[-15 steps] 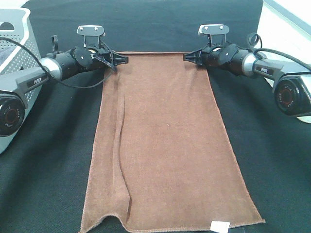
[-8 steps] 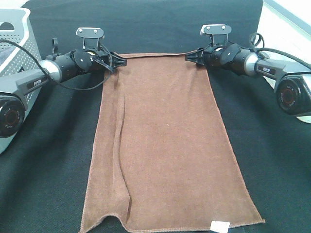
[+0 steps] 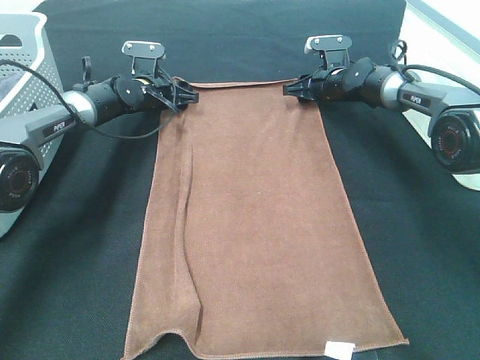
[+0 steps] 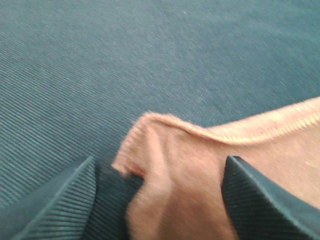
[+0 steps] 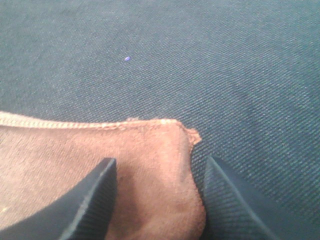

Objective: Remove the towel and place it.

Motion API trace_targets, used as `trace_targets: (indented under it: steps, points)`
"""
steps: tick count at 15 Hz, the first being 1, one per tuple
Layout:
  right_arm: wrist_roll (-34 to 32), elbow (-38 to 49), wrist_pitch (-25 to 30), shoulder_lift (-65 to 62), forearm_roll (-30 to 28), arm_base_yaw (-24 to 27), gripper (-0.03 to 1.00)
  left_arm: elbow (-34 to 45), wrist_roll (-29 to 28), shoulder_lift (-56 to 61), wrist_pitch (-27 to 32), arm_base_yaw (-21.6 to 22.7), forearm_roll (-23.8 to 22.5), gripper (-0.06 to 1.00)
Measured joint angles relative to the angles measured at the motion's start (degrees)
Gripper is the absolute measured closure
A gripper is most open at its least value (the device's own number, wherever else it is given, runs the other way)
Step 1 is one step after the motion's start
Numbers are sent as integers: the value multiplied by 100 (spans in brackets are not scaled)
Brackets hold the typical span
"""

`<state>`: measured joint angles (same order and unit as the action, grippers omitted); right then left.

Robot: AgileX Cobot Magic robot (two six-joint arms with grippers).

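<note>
across the middle and near part of the black tablecloth [image 3: 75, 285], the towel [image 3: 255, 225] is lying flat and spread out, label end nearest the camera. the left gripper [image 3: 189, 94] and the right gripper [image 3: 289, 88] are each sitting at a far corner with jaws spread; the wrist views are showing cloth between the fingers [image 4: 65, 200] but nothing pinched. judging by this, the placing step is finishing, so the next move is calling for both arms to back away without dragging the corners.
</note>
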<state>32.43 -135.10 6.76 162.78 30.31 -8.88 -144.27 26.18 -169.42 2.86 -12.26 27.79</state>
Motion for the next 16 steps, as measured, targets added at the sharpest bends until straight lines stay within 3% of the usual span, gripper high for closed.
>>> trace_targets:
  steps: [6, 10, 13, 16]
  points:
    - [0, -11, 246, -34, -29, 0, 45, 0, 0, -52, -676, 321, -229, 24]
    - [0, -11, 539, -304, -86, 0, 45, -80, 0, 23, -665, 321, -246, 24]
    - [0, -11, 699, -561, -206, 0, 45, -178, 0, 298, 120, 321, -246, 24]
    - [0, -11, 1192, -619, -223, 0, 45, -195, -23, 332, 980, 321, -246, 24]
